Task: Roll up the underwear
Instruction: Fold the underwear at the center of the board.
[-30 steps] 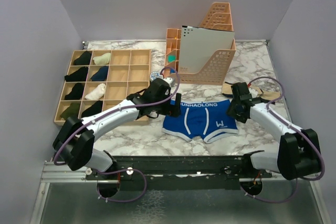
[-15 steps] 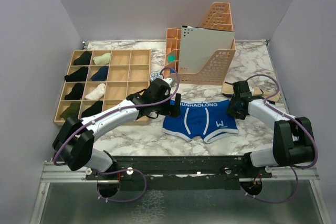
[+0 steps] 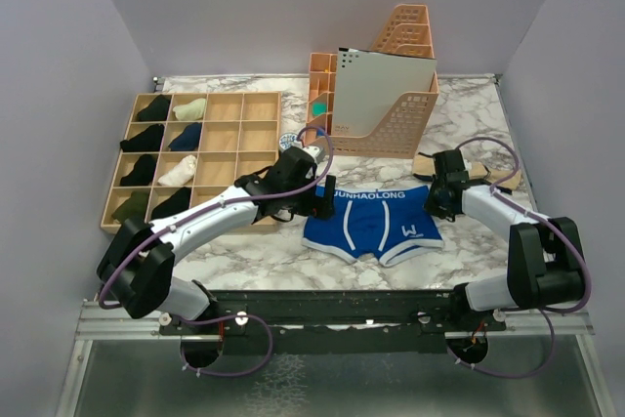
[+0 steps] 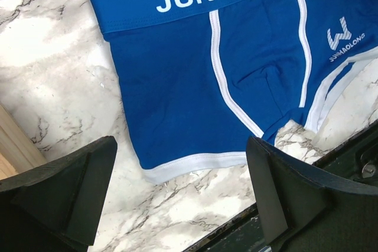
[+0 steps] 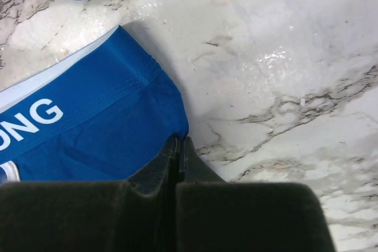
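blue white-trimmed underwear (image 3: 371, 222) lies flat and face up on the white marble-pattern table (image 3: 459, 114), near the front edge between the two arms, waistband on the far side, leg openings toward the bases

handling, my read: light, limp knit with no stiffness, so it will sag and bunch if lifted by one point. It should drag easily on the slick marble. The elastic waistband and hemmed leg edges are the thickest bits, so those are the best bite. For a roll I'd take an edge at two corners and keep it low on the table

left gripper (image 4: 177, 193): fingers spread wide, hovering above the garment's left half and touching nothing; arm stretched forward and angled in toward the centre

right gripper (image 5: 177, 146): fingers pressed together, tips down at the garment's right side edge just below the waistband. Can't tell whether any fabric is caught between them; arm bent in from the right, wrist low

further back: light wooden divider tray (image 3: 244, 114) on the left, peach perforated plastic file holder (image 3: 391, 114) behind, both apart from the garment
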Controlling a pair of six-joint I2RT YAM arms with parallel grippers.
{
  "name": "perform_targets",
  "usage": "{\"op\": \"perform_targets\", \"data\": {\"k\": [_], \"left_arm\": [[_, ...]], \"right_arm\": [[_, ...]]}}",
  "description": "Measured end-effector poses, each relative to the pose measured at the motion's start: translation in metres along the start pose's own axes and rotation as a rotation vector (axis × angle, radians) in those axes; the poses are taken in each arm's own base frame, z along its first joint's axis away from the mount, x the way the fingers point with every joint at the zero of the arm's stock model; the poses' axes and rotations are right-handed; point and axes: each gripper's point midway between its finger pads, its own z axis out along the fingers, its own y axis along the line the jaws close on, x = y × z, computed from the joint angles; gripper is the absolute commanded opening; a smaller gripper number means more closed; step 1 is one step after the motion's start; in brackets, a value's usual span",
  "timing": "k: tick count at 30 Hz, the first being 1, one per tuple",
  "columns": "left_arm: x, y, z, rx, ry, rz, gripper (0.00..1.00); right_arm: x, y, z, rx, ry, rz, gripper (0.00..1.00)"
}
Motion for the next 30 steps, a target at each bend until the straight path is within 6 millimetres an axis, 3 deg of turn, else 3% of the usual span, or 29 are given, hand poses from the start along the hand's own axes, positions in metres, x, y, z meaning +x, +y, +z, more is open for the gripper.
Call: {"op": "perform_targets", "data": {"k": [6,13,18,24,30], "left_arm": [[0.000,0.000,-0.002,0.000,-0.003,0.001,0.99],[-0.004,0.004,-0.009,-0.022,-0.034,0.001,0.99],[-0.009,0.010,-0.014,-0.055,-0.064,-0.005,0.99],[-0.008,0.025,-0.017,-0.092,-0.080,-0.036,0.99],[-0.010,0.039,-0.017,-0.117,-0.085,-0.074,0.99]], "right_arm": [[-0.007,0.008,-0.008,-0.031,0.011,-0.013,0.00],[-0.037,0.013,-0.042,-0.039,-0.056,-0.005,0.00],[-0.046,0.014,-0.059,-0.050,-0.064,-0.018,0.00],[-0.041,0.033,-0.077,-0.151,-0.044,-0.021,0.00],[-0.018,0.078,-0.095,-0.250,-0.008,-0.079,0.00]]}}
